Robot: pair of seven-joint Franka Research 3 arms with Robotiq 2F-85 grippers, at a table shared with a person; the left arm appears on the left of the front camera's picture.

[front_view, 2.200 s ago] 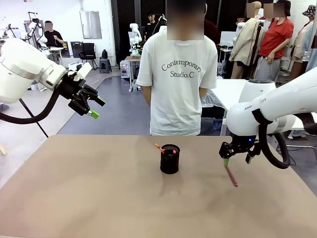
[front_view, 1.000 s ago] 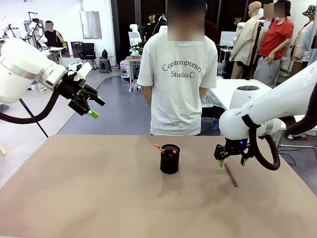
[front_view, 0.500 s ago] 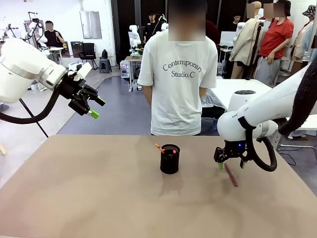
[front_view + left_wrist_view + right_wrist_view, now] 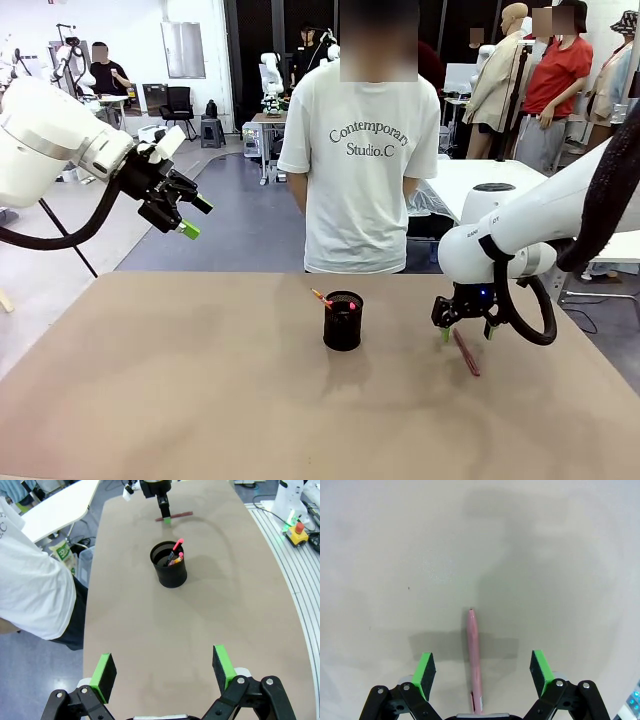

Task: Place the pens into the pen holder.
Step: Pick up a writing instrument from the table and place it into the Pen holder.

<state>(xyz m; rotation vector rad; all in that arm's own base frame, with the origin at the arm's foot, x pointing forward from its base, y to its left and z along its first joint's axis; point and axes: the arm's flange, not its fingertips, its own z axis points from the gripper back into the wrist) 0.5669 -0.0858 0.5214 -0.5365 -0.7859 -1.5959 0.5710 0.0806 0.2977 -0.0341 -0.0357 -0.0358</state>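
Your right gripper (image 4: 481,672) hangs low over the table (image 4: 200,400) with its jaws spread wide, and the reddish-pink pen (image 4: 474,662) lies flat between its green pads (image 4: 425,667), touching neither. That pen sits well to the right of the pen holder (image 4: 343,320) as you look across the table. The pen holder stands upright near the table's middle, close to the person (image 4: 360,150) at the far edge, with two pens (image 4: 175,554) already leaning inside it. Your left gripper (image 4: 185,215) is raised high, well to the left of the pen holder, jaws open and holding nothing.
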